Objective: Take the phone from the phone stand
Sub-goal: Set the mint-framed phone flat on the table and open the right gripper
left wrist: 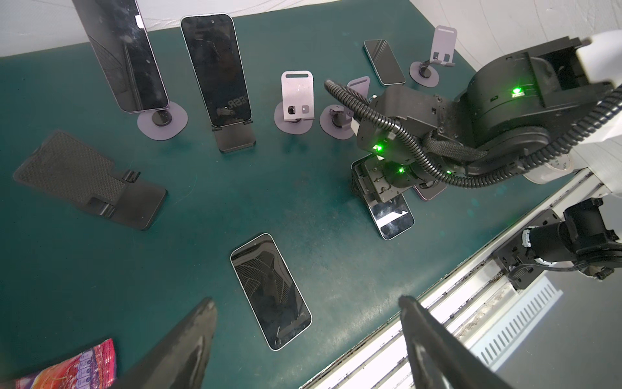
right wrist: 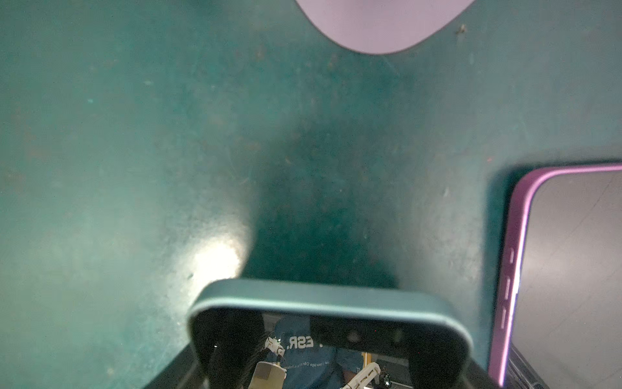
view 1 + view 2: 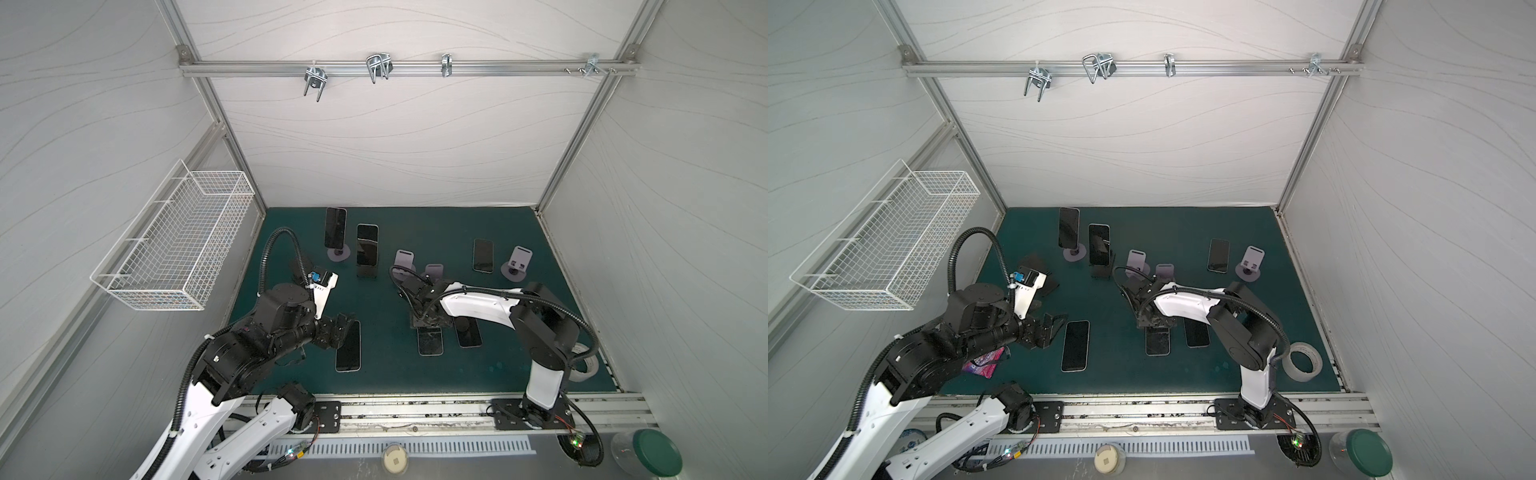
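Phone pull-off | teal-cased phone [image 3: 430, 341] mid-frame in a top view, on green mat | R fingers [image 1: 372, 197] look pinched on its upper end, long axis runs to lower frame edge | L fingers [image 1: 188, 343] spread, empty, farther off.

White panel walls [image 3: 395, 137] enclose a dark green mat [image 3: 382, 299].
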Controlling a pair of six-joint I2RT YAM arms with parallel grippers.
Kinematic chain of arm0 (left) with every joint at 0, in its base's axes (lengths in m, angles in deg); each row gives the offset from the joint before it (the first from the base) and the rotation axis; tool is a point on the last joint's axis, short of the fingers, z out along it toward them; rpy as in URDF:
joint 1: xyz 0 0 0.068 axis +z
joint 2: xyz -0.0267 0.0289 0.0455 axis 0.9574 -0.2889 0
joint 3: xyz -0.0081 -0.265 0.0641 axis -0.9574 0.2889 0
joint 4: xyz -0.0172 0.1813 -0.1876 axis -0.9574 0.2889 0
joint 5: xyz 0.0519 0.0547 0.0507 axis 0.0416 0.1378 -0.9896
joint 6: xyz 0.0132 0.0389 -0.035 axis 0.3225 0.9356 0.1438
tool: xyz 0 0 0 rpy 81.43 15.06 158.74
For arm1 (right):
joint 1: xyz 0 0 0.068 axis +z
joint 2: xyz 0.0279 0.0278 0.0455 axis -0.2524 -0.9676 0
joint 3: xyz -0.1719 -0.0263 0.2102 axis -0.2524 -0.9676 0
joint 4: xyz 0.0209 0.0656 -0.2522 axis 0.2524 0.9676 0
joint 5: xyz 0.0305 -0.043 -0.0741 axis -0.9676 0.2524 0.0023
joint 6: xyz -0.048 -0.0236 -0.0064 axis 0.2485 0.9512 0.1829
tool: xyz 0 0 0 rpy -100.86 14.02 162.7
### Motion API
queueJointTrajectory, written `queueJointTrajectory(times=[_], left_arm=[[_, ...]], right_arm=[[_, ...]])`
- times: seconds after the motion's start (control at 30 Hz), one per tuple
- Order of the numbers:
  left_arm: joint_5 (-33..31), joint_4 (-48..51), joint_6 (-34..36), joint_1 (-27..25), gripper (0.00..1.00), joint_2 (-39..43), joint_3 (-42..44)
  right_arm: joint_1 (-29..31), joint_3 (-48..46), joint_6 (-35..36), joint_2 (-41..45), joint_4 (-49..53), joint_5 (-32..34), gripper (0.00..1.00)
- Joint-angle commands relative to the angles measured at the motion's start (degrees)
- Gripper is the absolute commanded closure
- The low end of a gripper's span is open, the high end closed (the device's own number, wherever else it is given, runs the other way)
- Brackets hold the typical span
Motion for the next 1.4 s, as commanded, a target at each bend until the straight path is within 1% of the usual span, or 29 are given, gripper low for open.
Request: queueJointTrajectory(times=[0.0, 0.23, 0.47, 0.73, 0.93, 1.1, 1.2, 1.37], left_arm=[[-1.3, 0.3, 1.0, -0.2, 0.14, 1.3, 0.1], [-3.5, 0.4, 1.7, -0.2, 0.12, 3.5, 1.3], [-2.9, -2.0, 2.3, -0.2, 0.11, 4.0, 3.0], [-2.8, -2.0, 1.9, -0.1, 0.11, 3.8, 2.7], [-3.1, -1.4, 1.5, -0.2, 0.11, 4.1, 2.4], [-3.5, -2.0, 1.9, -0.2, 0.11, 3.4, 1.6], [-3.5, -2.5, 2.7, -0.2, 0.11, 2.4, 0.7], [-3.7, -2.8, 3.2, -0.2, 0.11, 1.0, -0.9]], right_arm=[[1.5, -0.9, -1.6, -3.8, 3.2, -3.5, 0.31], [1.5, 0.2, -1.4, -6.2, 3.8, -4.7, 0.26], [1.8, 0.1, -1.8, -7.2, 4.3, -5.0, 0.23], [2.0, -1.1, -2.5, -5.8, 4.6, -4.2, 0.19], [2.0, -2.2, -2.7, -3.7, 5.0, -4.1, 0.18], [2.0, -0.7, -1.5, -1.6, 6.3, -3.2, 0.17], [2.0, 0.8, -0.8, -0.3, 7.7, -2.0, 0.14], [1.9, 3.2, 0.3, 2.1, 10.2, 0.9, 0.03]])
